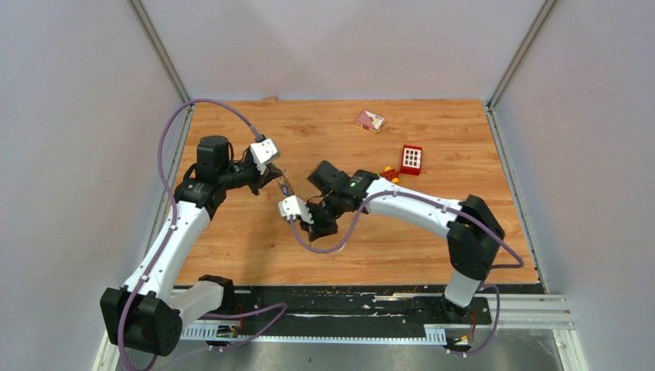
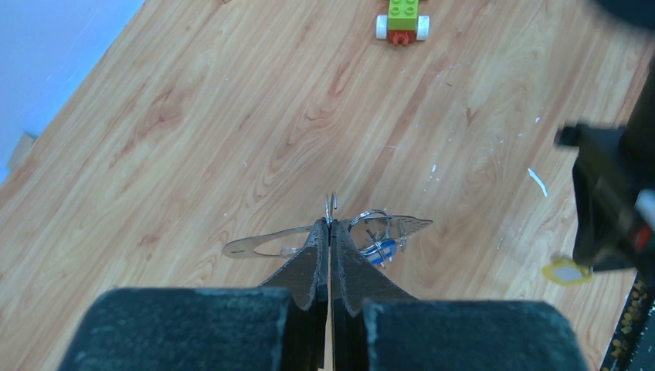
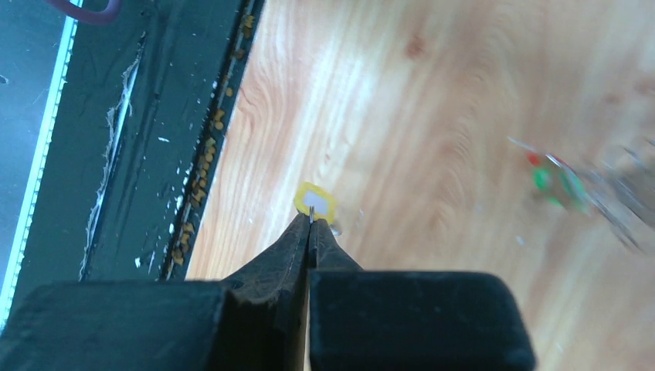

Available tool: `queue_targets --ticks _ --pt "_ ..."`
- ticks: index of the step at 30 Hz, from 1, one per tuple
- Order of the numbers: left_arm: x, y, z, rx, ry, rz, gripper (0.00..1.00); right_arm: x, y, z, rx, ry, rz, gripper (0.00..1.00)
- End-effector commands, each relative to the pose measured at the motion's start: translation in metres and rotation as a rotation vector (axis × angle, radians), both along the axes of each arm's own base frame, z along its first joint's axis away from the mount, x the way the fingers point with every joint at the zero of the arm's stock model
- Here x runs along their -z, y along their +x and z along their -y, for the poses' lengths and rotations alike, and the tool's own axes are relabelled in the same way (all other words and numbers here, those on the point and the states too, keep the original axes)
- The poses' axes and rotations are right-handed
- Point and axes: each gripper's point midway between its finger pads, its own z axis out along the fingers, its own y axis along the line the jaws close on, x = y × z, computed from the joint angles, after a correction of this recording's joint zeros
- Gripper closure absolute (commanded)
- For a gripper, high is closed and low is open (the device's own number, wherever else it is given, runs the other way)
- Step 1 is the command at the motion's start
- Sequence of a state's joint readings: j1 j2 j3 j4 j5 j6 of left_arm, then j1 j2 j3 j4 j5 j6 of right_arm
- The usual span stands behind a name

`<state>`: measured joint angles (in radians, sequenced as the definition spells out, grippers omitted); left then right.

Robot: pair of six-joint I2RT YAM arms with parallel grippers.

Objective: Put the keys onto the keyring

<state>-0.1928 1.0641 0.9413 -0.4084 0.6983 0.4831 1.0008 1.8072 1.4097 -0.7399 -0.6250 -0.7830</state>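
Wood table point(image 1: 247, 255); arms bent inward: left tool point(image 2: 330, 224) pinches keyring point(image 2: 255, 246), right tool point(image 3: 310, 220) key point(image 3: 315, 202).

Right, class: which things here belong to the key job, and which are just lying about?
Job in hand:
keyring
yellow-tagged key

Lying about:
toy car
red block with white grid
pink-and-white piece

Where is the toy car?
In the top view, the toy car sits right of centre, just left of the red block.
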Motion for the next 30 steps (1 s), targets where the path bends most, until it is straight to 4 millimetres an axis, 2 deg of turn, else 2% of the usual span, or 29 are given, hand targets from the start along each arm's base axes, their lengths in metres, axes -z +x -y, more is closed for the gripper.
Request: queue_targets --ticks 1,7,13,20,30 --pt "-0.022 0.003 0.009 0.049 -0.034 0.084 1.00 -0.048 0.014 0.025 0.093 0.094 0.007 1.00" --pt "-0.031 -0.007 0.030 0.095 -0.039 0.125 1.00 -0.097 0.039 0.047 0.217 0.205 0.033 1.00" --pt "-0.036 -0.023 0.057 0.180 -0.026 0.162 1.00 -0.137 0.068 0.057 0.335 0.288 0.087 1.00" --pt "-0.026 -0.041 0.081 0.285 0.012 0.129 1.00 -0.156 0.092 0.064 0.396 0.301 0.181 1.00" --pt "-0.027 -0.051 0.098 0.352 -0.022 0.089 1.00 -0.163 0.092 0.057 0.373 0.344 0.177 1.00"
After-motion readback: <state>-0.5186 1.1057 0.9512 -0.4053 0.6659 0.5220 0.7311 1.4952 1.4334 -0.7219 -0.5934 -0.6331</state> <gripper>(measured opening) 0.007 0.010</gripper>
